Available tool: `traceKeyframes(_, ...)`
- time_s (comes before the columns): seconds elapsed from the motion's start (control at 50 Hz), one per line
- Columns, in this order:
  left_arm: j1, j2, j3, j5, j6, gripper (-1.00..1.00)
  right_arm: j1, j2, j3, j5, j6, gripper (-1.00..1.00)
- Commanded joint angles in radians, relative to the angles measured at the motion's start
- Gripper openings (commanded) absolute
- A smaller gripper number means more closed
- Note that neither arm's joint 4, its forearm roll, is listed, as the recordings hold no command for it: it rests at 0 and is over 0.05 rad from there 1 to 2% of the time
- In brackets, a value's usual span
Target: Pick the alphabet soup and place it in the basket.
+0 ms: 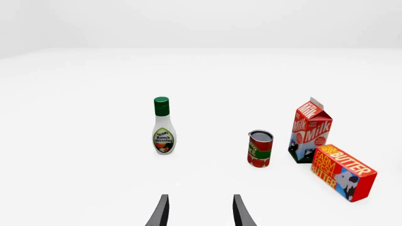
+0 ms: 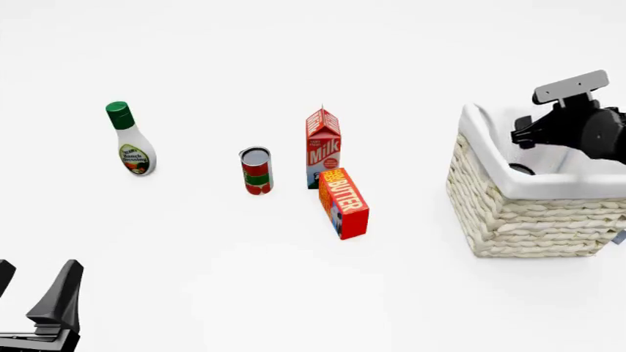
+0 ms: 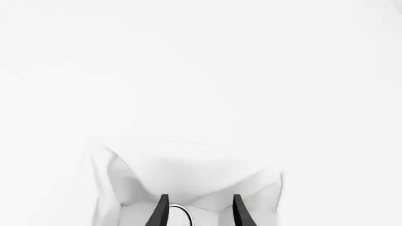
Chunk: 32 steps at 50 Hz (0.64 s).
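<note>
The alphabet soup (image 3: 180, 213) showed only as a curved silver rim, seen between the right gripper's (image 3: 199, 212) fingertips in the right wrist view, down inside the basket (image 2: 528, 209); in the front view a small dark round shape lay within the lining just below that gripper, too small to read. Whether the fingers touched the can could not be told, but they stood spread apart with a gap between them. The basket, the largest thing, was a square cream wicker one with a white cloth lining, at the right of the table (image 2: 293, 293), with the right arm reaching over its rim. Well to its left stood a red and white milk carton (image 2: 323, 147) upright, and just in front of it a red butter box (image 2: 344, 203), the two close together. A ranch dressing bottle (image 2: 130, 139) with a green cap stood far left, upright. Between bottle and carton stood a small red-and-green-labelled can (image 2: 256, 171). The left gripper (image 1: 199, 213) hung at the near left corner, its fingers parted and holding nothing.
</note>
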Motion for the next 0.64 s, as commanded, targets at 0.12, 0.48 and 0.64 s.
traceKeyframes(0.12, 0.0, 0.0, 0.0, 0.0, 0.0, 1.0, 0.028, -0.231, 0.049, 0.031, 0.071, 1.0)
traceKeyframes(0.48, 0.0, 0.0, 0.0, 0.0, 0.0, 1.0, 0.05, -0.709, 0.139, 0.185, 0.138, 1.0)
traceKeyframes(0.64, 0.0, 0.0, 0.0, 0.0, 0.0, 1.0, 0.107, -0.989, 0.268, 0.215, 0.204, 1.0)
